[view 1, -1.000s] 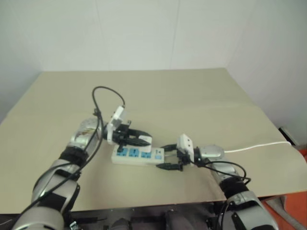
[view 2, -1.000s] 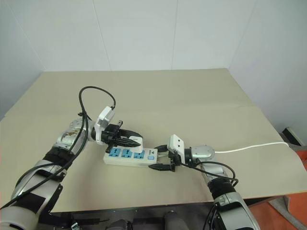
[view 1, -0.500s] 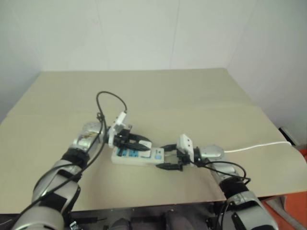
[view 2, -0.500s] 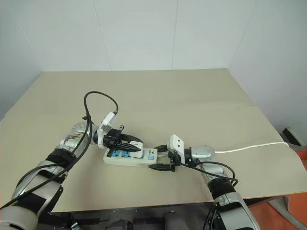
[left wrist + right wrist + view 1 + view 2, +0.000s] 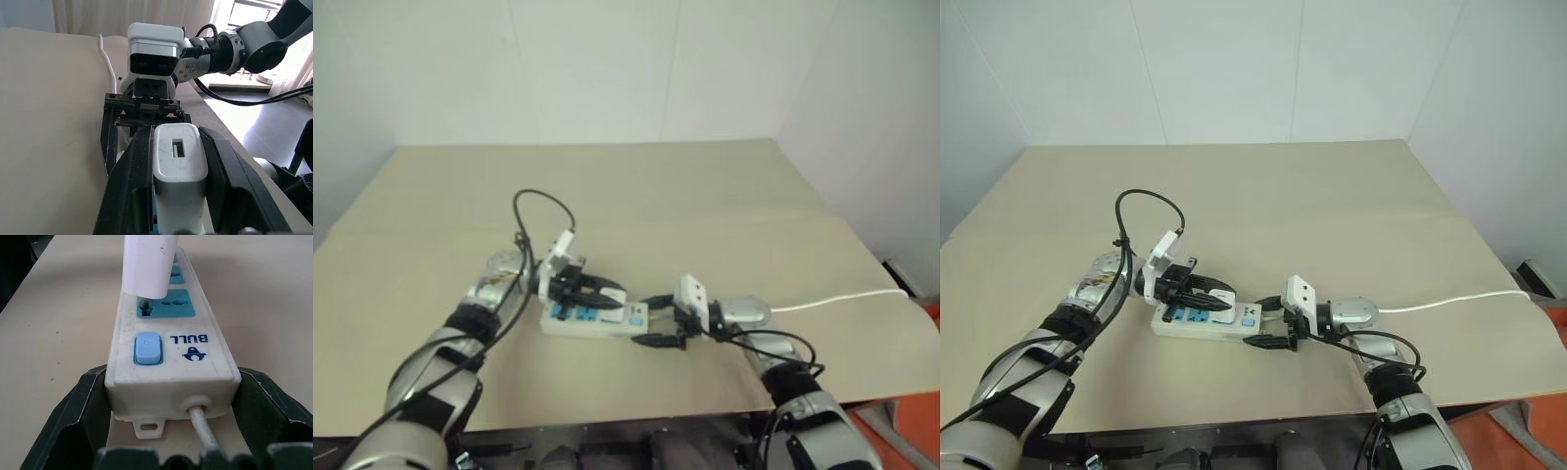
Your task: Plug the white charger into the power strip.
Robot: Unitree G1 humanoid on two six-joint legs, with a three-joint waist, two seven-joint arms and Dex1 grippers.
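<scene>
Clamping the small white boxy charger (image 5: 177, 164), the left pincer (image 5: 1206, 292) hovers over the long white power strip (image 5: 1206, 324) with blue sockets at centre frame on the beige desk (image 5: 1332, 225). Right wrist view reveals the right pincer (image 5: 168, 423) gripping the strip's switch end, charger just above the nearest socket.

The table (image 5: 1332, 206) lies bare beyond both grippers and out to the left of them. Between them the power strip (image 5: 1206, 323) fills the gap. The left gripper (image 5: 1217, 295), shut on the charger (image 5: 179, 161), covers the sockets; the right gripper (image 5: 1271, 328) straddles the switch end, its cable (image 5: 1449, 298) trailing behind.
</scene>
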